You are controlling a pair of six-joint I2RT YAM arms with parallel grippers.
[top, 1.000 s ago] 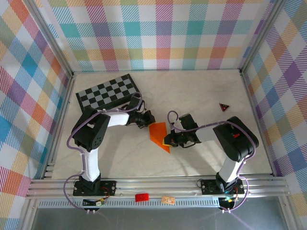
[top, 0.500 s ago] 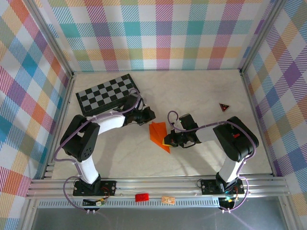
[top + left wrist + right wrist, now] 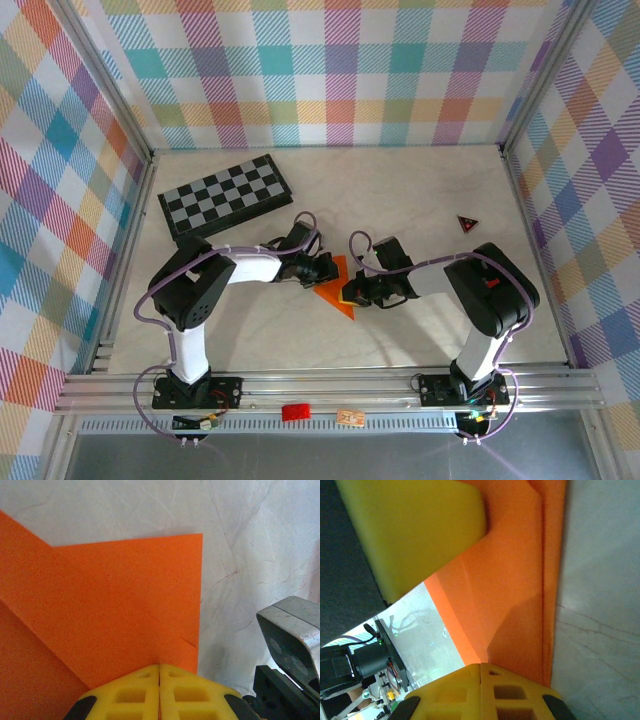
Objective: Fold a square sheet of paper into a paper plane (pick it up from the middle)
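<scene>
Fingers (image 3: 131, 694) on left gripper (image 3: 159, 669) and right gripper (image 3: 480, 668) are both closed tight, tips on the orange sheet (image 3: 341, 300) mid-frame. Pinching or just pressing, can't tell. Sideways drag could skew the crease.

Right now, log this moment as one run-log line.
square sheet of paper: partly folded | left claw: shut, tips on its far part | right claw: shut, at its right edge
</scene>
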